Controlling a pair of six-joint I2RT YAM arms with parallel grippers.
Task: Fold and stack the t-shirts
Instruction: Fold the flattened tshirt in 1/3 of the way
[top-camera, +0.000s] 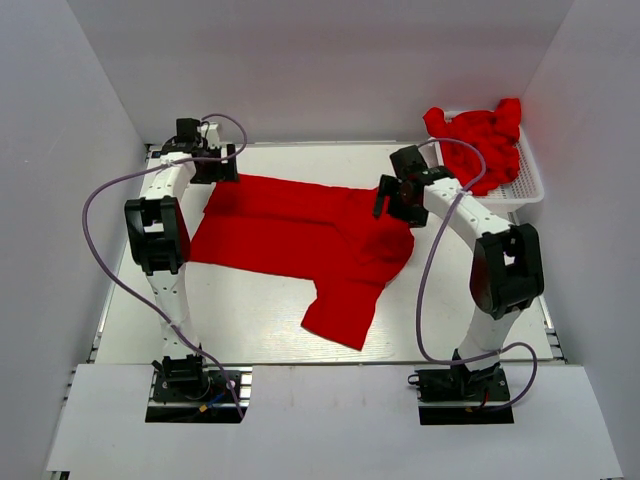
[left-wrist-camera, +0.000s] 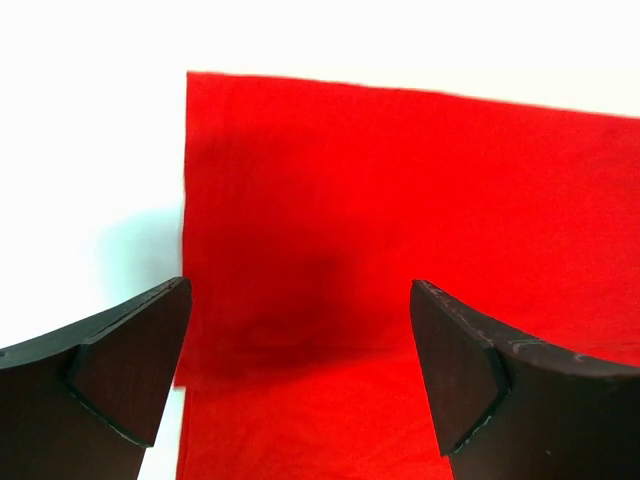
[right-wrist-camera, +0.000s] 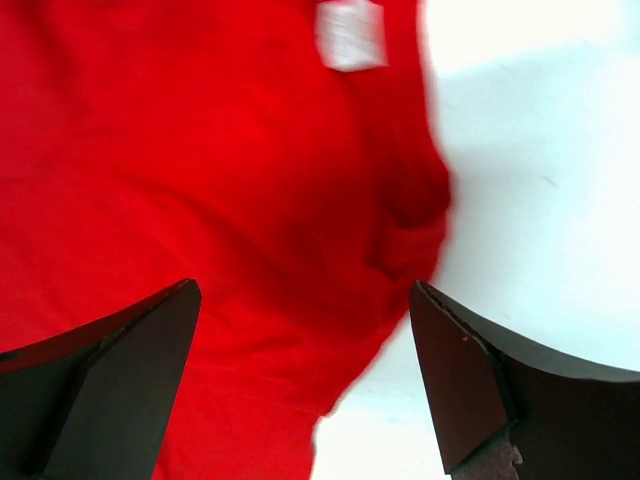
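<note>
A red t-shirt (top-camera: 300, 235) lies spread across the white table, one sleeve pointing toward the near edge. More red t-shirts (top-camera: 482, 140) are heaped in the white basket (top-camera: 528, 185) at the back right. My left gripper (top-camera: 215, 165) hovers over the shirt's far left corner, open, with only cloth (left-wrist-camera: 400, 230) below it. Over the shirt's right end hangs my right gripper (top-camera: 392, 198), open and empty. The right wrist view shows the cloth (right-wrist-camera: 200, 180) and its white neck label (right-wrist-camera: 350, 35) under the open jaws.
White walls close in the table on three sides. The basket stands against the right wall. Purple cables loop from both arms over the table's left and right parts.
</note>
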